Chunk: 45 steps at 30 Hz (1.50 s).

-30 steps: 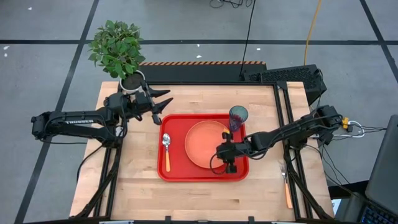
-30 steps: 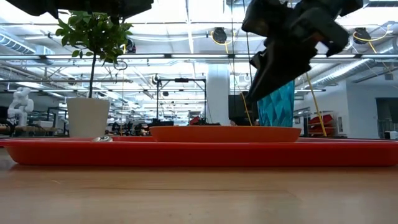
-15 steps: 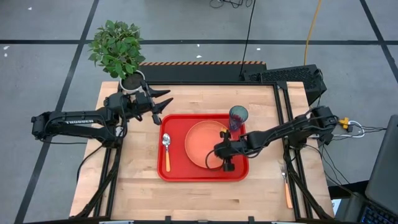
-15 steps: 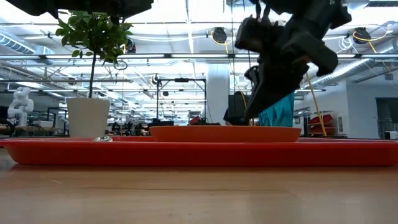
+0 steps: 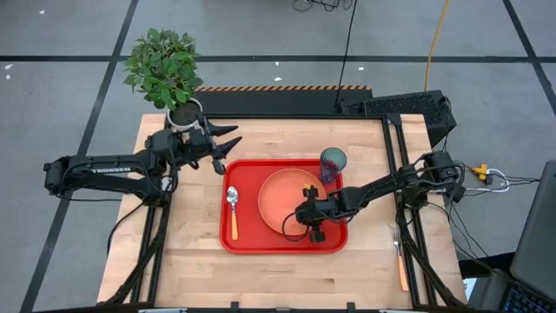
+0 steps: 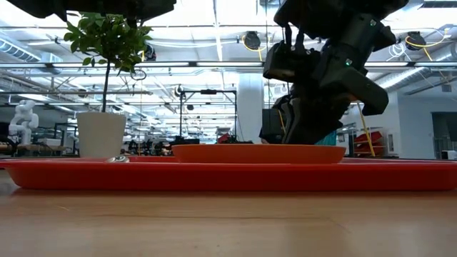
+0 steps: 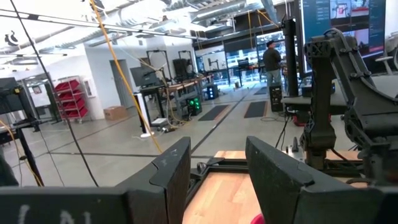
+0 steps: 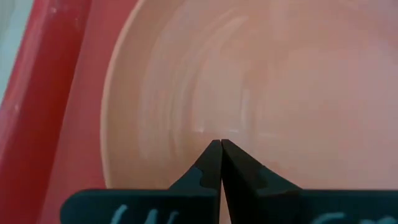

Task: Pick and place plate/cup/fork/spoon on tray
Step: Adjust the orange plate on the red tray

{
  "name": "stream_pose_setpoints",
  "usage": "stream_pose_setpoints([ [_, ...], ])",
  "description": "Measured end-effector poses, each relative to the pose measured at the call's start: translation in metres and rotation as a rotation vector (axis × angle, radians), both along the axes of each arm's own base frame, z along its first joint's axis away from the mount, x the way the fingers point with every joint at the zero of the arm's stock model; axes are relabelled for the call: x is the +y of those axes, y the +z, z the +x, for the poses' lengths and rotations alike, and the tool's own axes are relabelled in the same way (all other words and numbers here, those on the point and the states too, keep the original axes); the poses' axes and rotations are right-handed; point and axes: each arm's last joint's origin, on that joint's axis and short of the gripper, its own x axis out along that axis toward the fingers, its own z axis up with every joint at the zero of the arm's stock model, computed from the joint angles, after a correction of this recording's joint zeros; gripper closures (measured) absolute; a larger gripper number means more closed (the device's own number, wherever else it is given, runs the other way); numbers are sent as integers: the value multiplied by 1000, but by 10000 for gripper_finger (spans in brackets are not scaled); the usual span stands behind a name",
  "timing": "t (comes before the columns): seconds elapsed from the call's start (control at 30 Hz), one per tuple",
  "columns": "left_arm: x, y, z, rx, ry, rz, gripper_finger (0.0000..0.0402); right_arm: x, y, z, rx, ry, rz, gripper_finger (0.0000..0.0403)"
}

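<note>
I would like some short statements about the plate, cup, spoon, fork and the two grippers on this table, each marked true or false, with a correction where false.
1. The spoon lies inside the tray. True.
2. The fork lies on the plate. False: it lies on the bare table, outside the tray, on the right arm's side.
3. The right gripper is shut, its tips over the plate. True.
4. The cup is held by the left gripper. False: the cup stands in a far corner of the tray, and the left gripper is open and empty near the plant pot.
5. The plate is outside the tray. False: it rests in the tray.
</note>
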Motion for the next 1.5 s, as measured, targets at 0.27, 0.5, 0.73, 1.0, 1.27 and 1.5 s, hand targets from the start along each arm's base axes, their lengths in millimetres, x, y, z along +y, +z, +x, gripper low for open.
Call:
stream_pose_setpoints([
  [0.27,0,0,0,0,0,0,243,2,0,0,7,29,42,403],
  [0.5,0,0,0,0,0,0,243,2,-4,1,17,28,41,403],
  [0.73,0,0,0,0,1,1,243,3,-9,2,28,44,62,403],
  [1.0,0,0,0,0,1,1,243,5,-10,3,35,76,126,403],
  [1.27,0,0,0,0,1,1,243,8,-8,4,14,109,158,403],
  [1.5,0,0,0,0,0,1,243,7,-7,6,-8,133,144,403],
])
